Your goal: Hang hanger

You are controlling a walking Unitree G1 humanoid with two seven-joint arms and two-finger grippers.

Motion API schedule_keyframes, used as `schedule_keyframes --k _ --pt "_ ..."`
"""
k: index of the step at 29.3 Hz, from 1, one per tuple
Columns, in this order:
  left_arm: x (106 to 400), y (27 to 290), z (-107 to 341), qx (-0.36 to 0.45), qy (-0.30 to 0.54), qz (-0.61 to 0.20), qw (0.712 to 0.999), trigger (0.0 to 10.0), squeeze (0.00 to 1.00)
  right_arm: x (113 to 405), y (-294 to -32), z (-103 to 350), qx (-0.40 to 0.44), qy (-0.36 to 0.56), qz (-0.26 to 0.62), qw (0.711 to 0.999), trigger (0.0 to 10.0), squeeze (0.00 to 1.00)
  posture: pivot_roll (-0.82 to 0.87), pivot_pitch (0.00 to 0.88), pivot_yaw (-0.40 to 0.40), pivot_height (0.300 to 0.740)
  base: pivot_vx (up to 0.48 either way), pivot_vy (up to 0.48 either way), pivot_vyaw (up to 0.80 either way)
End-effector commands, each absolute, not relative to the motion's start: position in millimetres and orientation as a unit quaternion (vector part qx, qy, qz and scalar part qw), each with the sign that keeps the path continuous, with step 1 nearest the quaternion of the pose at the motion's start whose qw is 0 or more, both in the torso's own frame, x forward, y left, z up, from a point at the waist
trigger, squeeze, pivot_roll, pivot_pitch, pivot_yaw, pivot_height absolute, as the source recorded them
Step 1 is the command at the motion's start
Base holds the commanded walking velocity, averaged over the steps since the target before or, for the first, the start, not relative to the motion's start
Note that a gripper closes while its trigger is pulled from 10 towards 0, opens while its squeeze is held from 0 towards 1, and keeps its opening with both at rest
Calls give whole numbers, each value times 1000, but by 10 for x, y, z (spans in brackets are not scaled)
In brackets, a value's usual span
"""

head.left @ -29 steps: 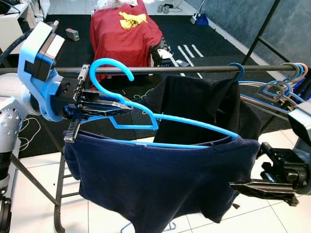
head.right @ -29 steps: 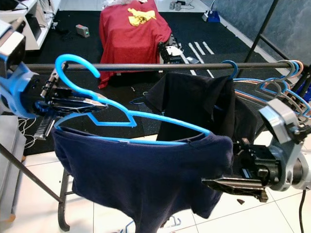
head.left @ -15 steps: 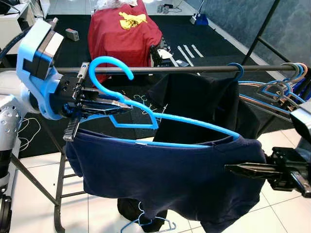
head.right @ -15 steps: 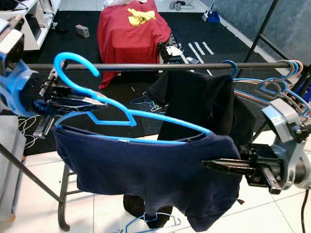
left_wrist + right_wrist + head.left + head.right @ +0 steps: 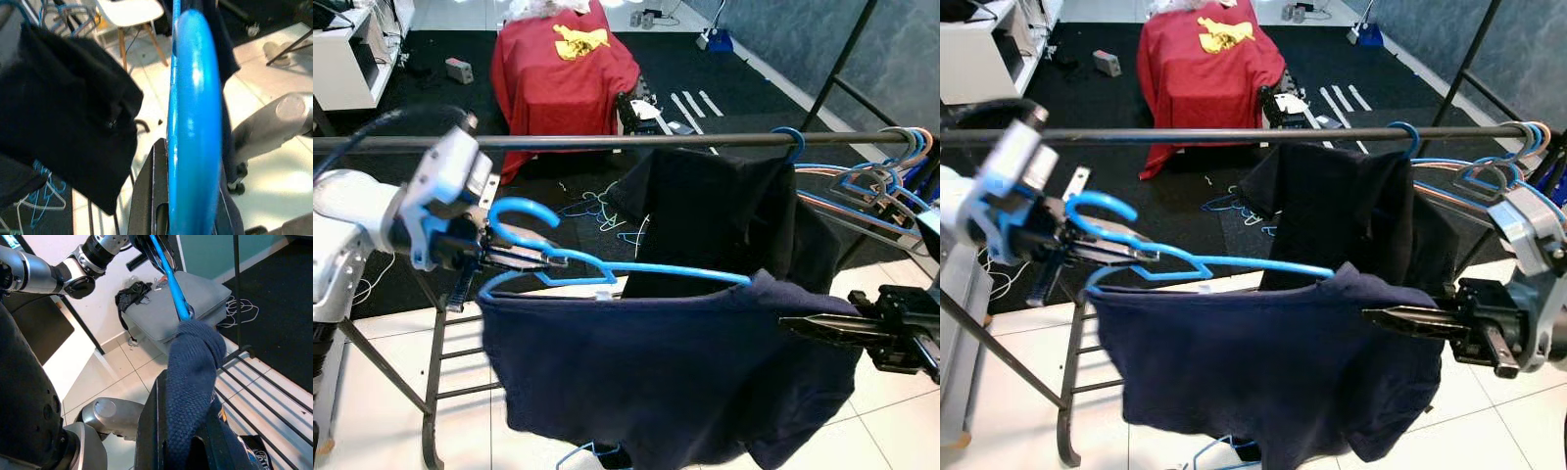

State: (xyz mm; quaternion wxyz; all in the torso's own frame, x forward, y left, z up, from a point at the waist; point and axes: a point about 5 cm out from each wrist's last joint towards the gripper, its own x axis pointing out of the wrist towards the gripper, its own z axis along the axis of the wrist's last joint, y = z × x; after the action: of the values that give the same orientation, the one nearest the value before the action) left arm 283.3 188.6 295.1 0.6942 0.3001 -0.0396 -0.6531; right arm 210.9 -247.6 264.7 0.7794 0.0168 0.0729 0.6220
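A blue plastic hanger (image 5: 607,274) carries a navy shirt (image 5: 666,382) and hangs below the black rail (image 5: 607,142), its hook (image 5: 514,209) short of the bar. My left gripper (image 5: 543,259) is shut on the hanger's neck just under the hook. In the left wrist view the blue hanger (image 5: 193,122) runs between the black fingers (image 5: 149,196). My right gripper (image 5: 793,322) is shut on the shirt's shoulder at the hanger's far end. The right wrist view shows navy fabric (image 5: 188,382) pinched between its fingers, with the hanger arm (image 5: 171,279) rising from it.
A black garment (image 5: 715,215) hangs on the rail behind the shirt. Several hangers (image 5: 871,176) crowd the rail's right end. A red cloth-covered object (image 5: 563,59) stands on the dark carpet beyond. A loose hanger (image 5: 582,452) lies on the tiled floor under the rack.
My left gripper has dropped and tilted, taking the hanger's hook from rail height to well below the bar. The shirt has flattened out, with its right shoulder held level by my right gripper.
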Motion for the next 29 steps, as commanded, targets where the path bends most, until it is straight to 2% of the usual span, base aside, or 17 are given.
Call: schedule_keyframes --k 1,5,10,13,15,16,18,20,21,22,23,24,26,29 --pt "2845 1980 2909 332 -4 -632 700 10000 0 2093 -2530 2750 1 56 620 782 0 0 39 144 -79 740 0 0 0" --pt "2858 1970 2868 340 0 -629 699 10000 0 2097 -2537 2752 0 57 620 783 0 0 39 144 -79 740 0 0 0" --pt "2904 2030 2946 319 -19 -617 719 10000 0 2103 -2570 2767 -3 52 610 791 0 0 39 147 -77 740 0 0 0" --pt "3000 2232 3114 269 -68 -569 774 10000 0 2084 -2632 2793 -1 41 592 805 0 0 38 150 -74 740 0 0 0" --pt "3000 2232 3114 269 -68 -569 774 10000 0 2084 -2632 2793 -1 41 592 805 0 0 38 150 -74 740 0 0 0" --pt "3040 2305 3182 248 -91 -543 797 10000 0 2072 -2649 2792 1 38 586 809 0 0 37 152 -72 740 0 0 0" --pt "3040 2305 3182 248 -91 -543 797 10000 0 2072 -2649 2792 1 38 586 809 0 0 37 152 -72 740 0 0 0" --pt "3125 2450 3294 183 -144 -479 846 10000 0 2042 -2650 2737 13 33 577 816 0 0 36 154 -72 740 0 0 0" --pt "3125 2450 3294 183 -144 -479 846 10000 0 2042 -2650 2737 13 33 577 816 0 0 36 154 -72 740 0 0 0" --pt "3155 2451 3374 112 -192 -451 864 10000 0 2036 -2607 2666 26 32 575 817 0 0 38 155 -74 740 0 0 0" --pt "3180 2383 3442 26 -243 -431 868 10000 0 2040 -2539 2585 37 31 576 816 0 0 44 154 -75 740 0 0 0" --pt "3180 2383 3442 26 -243 -431 868 10000 0 2040 -2539 2585 37 31 576 816 0 0 44 154 -75 740 0 0 0" --pt "3221 2099 3505 -175 -322 -406 837 10000 0 2094 -2374 2475 58 18 579 813 0 0 49 143 -80 740 0 0 0" --pt "3221 2099 3505 -175 -322 -406 837 10000 0 2094 -2374 2475 58 18 579 813 0 0 49 143 -80 740 0 0 0"
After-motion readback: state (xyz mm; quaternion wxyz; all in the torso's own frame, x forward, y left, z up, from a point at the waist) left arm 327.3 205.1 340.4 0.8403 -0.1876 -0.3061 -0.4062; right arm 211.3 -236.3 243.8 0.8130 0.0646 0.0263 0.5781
